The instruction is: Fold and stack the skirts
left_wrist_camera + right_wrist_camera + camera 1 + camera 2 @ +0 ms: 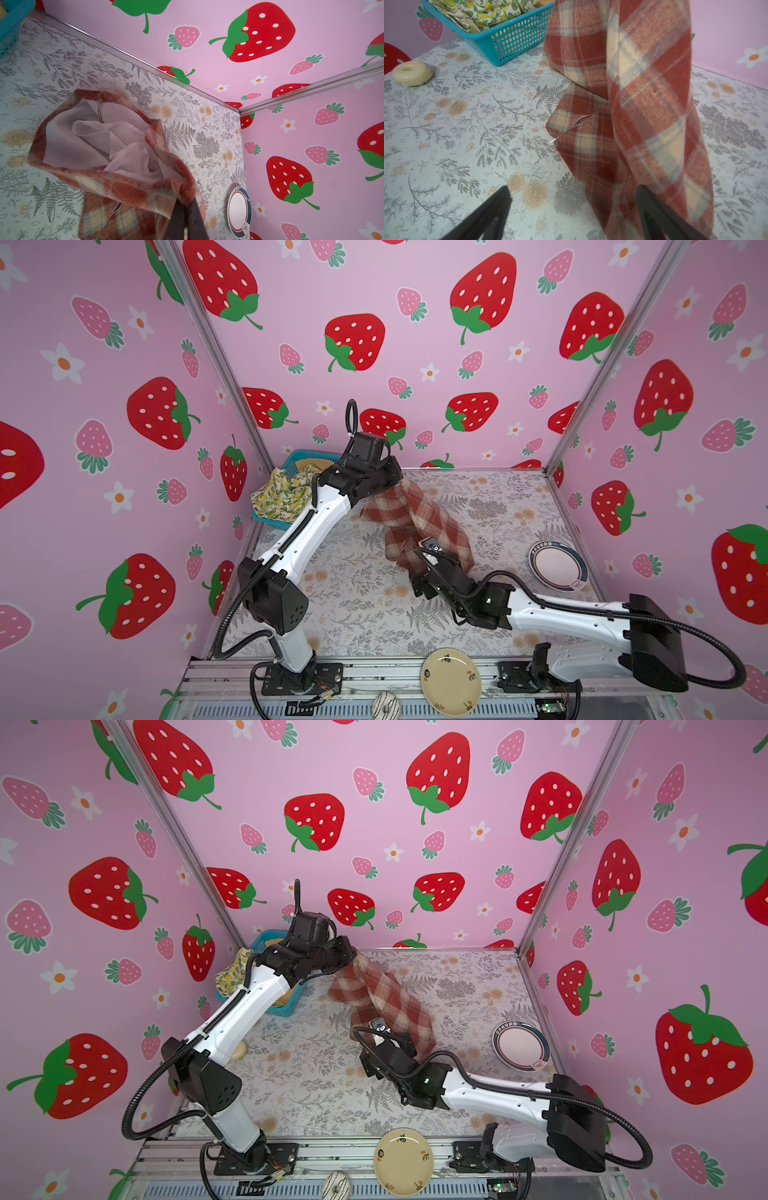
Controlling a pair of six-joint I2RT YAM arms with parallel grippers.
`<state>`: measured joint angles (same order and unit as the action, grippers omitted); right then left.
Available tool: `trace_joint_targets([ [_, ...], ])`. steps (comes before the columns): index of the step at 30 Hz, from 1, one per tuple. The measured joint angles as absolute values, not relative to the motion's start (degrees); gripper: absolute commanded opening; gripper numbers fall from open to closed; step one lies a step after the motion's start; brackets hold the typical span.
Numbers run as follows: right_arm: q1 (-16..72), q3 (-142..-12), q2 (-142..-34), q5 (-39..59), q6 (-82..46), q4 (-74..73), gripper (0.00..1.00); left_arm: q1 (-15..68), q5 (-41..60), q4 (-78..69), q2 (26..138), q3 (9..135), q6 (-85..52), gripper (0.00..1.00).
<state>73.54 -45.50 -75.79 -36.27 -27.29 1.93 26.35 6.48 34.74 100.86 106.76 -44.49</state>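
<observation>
- The left gripper [185, 205] was clamped tight on the waistband edge of the red-and-cream plaid skirt [124, 187], its two dark fingers pressed together with the cloth pinched between them.
- The plaid skirt [415, 518] hung from that grip just beside the blue basket [291, 458], draping away from it, with its lower end folded onto the floral table [353, 614].
- The left wrist view looked into the skirt's open waist, where a pale lining [93, 145] sagged inside.
- The right gripper [573, 189] stood released, jaws spread wide, at the skirt's lower end on the side away from the basket.
- One of its fingers [652, 209] lay in front of the hanging plaid; whether it touched the cloth could not be told, and nothing was gripped.
- The basket held the lemon-print skirt [483, 12], bunched and spilling over its rim.
- A mustard-yellow skirt [316, 466] seemed to lie under it, showing at the basket's back and through the mesh.
- A cream ring [412, 72] rested on the table near the basket.
- A pink plate [557, 566] and a yellow plate [451, 680] lay well apart from the basket, both bare.
</observation>
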Motion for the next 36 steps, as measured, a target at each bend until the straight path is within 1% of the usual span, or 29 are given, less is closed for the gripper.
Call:
trace_joint_targets([
  [3,77.69,-45.5,-79.31,-42.37,-33.43,4.32,1.0,25.8,7.03,35.29,101.32,107.92,-44.1,0.0],
  [7,80.95,-45.5,-84.23,-47.83,-42.26,8.27,0.99,24.67,8.23,36.03,101.78,109.89,-43.68,0.0],
  [11,81.71,-45.12,-88.6,-50.04,-48.66,9.76,0.9,23.33,9.54,36.51,102.54,111.74,-43.53,0.0],
  [13,81.73,-44.64,-89.91,-50.96,-51.09,10.22,0.87,23.05,9.82,36.56,103.07,112.25,-43.51,0.0],
  [15,81.56,-44.16,-90.78,-51.75,-52.93,10.41,0.87,22.85,10.17,36.64,103.63,112.51,-43.51,0.0],
  [22,77.71,-41.01,-91.13,-52.69,-52.62,6.76,0.84,22.87,11.22,36.71,104.68,112.49,-43.72,0.0],
  [27,74.19,-40.69,-92.05,-52.56,-49.56,2.42,0.76,22.85,11.57,36.69,104.66,112.49,-43.75,0.0],
  [33,71.81,-40.71,-95.57,-51.31,-46.28,-1.74,0.7,22.85,11.64,36.69,104.68,112.51,-43.75,0.0],
  [34,71.81,-40.75,-96.09,-51.18,-46.11,-2.0,0.68,22.85,11.62,36.69,104.68,112.49,-43.75,0.0],
  [36,71.81,-40.75,-97.17,-50.89,-45.74,-2.52,0.61,22.83,11.62,36.71,104.68,112.49,-43.72,0.0],
])
